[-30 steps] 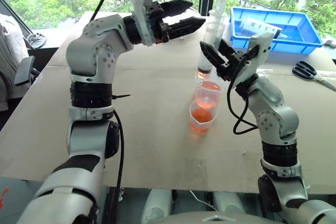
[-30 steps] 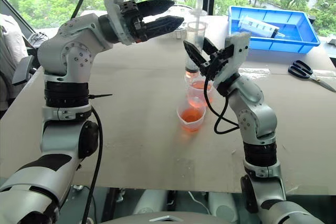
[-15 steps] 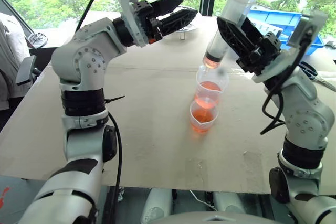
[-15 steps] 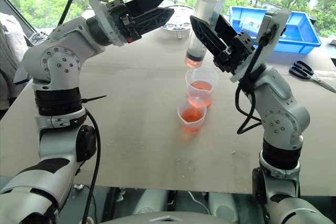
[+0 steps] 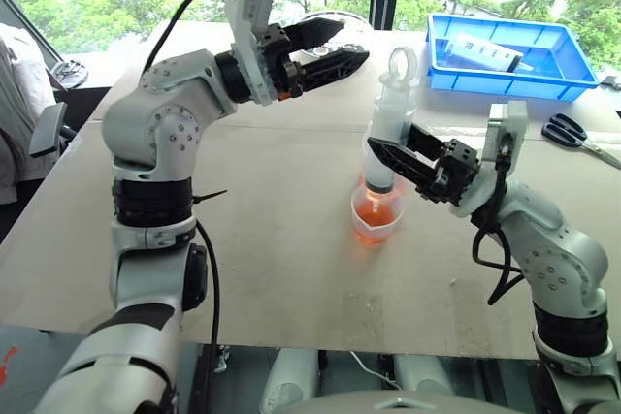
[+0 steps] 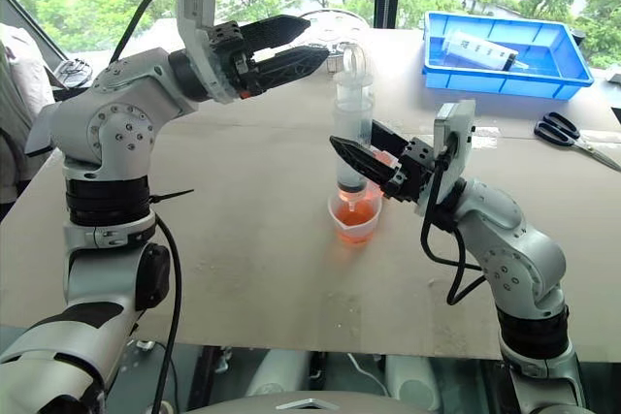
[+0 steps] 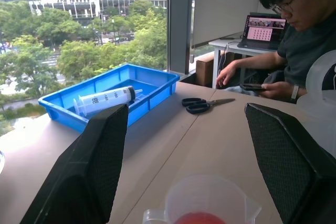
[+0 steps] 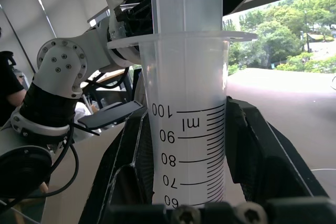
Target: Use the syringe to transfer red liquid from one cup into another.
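Tabletop (image 5: pixel 291 269): large, tan, running to the window. Blue tray (image 5: pixel 505 84) at roughly 1 o'clock from the centre, holding a labelled syringe (image 7: pixel 105 99). Scissors (image 5: pixel 572 133) lie on the tabletop at about 2 o'clock, just beside the tray. A person (image 7: pixel 299 40) sits at a far desk with a laptop (image 7: pixel 262 27).

My left tool (image 5: pixel 335 46) hangs above the tabletop at about 11 o'clock from the cups, fingers spread apart, grasping nothing.

My right tool (image 5: pixel 393 160) is clenched around the barrel of the syringe (image 5: pixel 388 133), at about 3 o'clock from the cups. The syringe stands nearly upright, plunger ring at top, its lower end over the cups. Graduation marks on the barrel are readable between my fingers (image 8: pixel 262 150).

Near cup (image 5: pixel 374 218): clear, holds the red liquid (image 5: pixel 374 216). A second clear cup (image 7: pixel 210 203) behind it also shows red liquid; in the head views the syringe largely hides it.
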### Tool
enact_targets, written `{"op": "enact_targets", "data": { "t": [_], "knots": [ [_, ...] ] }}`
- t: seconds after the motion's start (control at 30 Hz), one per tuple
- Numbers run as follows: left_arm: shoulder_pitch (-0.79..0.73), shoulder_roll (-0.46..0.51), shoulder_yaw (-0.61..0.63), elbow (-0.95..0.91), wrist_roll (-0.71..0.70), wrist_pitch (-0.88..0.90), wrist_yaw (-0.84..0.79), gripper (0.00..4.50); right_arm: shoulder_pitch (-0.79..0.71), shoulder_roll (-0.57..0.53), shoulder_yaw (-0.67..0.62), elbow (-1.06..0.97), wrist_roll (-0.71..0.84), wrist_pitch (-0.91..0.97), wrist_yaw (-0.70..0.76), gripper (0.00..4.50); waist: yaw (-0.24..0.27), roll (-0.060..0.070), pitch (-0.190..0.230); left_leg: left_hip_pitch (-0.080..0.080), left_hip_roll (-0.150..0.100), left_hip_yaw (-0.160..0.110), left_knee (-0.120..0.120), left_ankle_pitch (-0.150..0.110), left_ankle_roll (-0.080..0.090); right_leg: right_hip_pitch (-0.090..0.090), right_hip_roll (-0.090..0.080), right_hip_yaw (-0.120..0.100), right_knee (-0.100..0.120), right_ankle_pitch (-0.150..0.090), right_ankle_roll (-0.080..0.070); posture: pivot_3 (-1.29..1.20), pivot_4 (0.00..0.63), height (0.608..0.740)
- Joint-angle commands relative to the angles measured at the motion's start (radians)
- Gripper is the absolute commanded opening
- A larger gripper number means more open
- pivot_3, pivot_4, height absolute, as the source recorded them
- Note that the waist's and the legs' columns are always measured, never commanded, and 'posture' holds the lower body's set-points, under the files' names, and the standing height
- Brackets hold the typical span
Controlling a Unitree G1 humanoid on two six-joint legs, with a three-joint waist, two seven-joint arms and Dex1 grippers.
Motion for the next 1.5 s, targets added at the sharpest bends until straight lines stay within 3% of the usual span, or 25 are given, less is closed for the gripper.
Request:
{"op": "enact_targets", "data": {
  "t": [0.03, 0.67, 0.97, 1.07, 1.27, 1.5],
  "knots": [
    [0.009, 0.012, -0.012, -0.111, -0.026, 0.004, -0.008, 3.59, 0.012, 0.002, 0.016, 0.003, -0.039, -0.06, 0.038, 1.46, 0.0, 0.0, 0.0, 0.0, 0.0, 0.0, 0.0, 0.0, 0.0, 0.0, 0.0, 0.0, 0.0, 0.0, 0.0, 0.0, 0.15, 0.74],
    [0.034, 0.074, -0.022, -0.163, -0.039, 0.035, -0.02, 3.59, 0.012, 0.03, 0.032, 0.057, -0.132, -0.108, 0.028, 1.46, 0.0, 0.0, 0.0, 0.0, 0.0, 0.0, 0.0, 0.0, 0.0, 0.0, 0.0, 0.0, 0.0, 0.0, 0.0, 0.0, 0.15, 0.74],
    [-0.014, 0.024, -0.133, -0.091, 0.096, -0.085, -0.008, 3.59, -0.005, 0.018, 0.069, 0.044, -0.163, -0.107, 0.053, 1.46, 0.002, 0.0, 0.0, 0.0, 0.0, 0.0, 0.0, 0.0, 0.0, 0.0, 0.0, 0.0, 0.0, 0.0, 0.0, 0.0, 0.15, 0.74],
    [-0.037, 0.001, -0.158, -0.064, 0.121, -0.132, -0.035, 2.71, -0.007, 0.017, 0.084, 0.044, -0.175, -0.108, 0.056, 1.46, 0.002, 0.0, 0.0, 0.0, 0.0, 0.0, 0.0, 0.0, 0.0, 0.0, 0.0, 0.0, 0.0, 0.0, 0.0, 0.0, 0.15, 0.74],
    [-0.048, -0.01, -0.161, -0.052, 0.128, -0.158, -0.066, 0.0, -0.004, 0.025, 0.091, 0.043, -0.187, -0.109, 0.058, 1.46, 0.001, 0.0, 0.0, 0.0, 0.0, 0.0, 0.0, 0.0, 0.0, 0.0, 0.0, 0.0, 0.0, 0.0, 0.0, 0.0, 0.15, 0.74],
    [0.065, 0.021, -0.223, -0.166, 0.132, -0.172, -0.136, 0.0, 0.003, 0.057, 0.087, 0.041, -0.185, -0.121, 0.047, 1.45, 0.0, 0.0, 0.0, 0.0, 0.0, 0.0, 0.0, 0.0, 0.0, 0.0, 0.0, 0.0, 0.0, 0.0, 0.0, 0.0, 0.15, 0.74]
  ]
}}
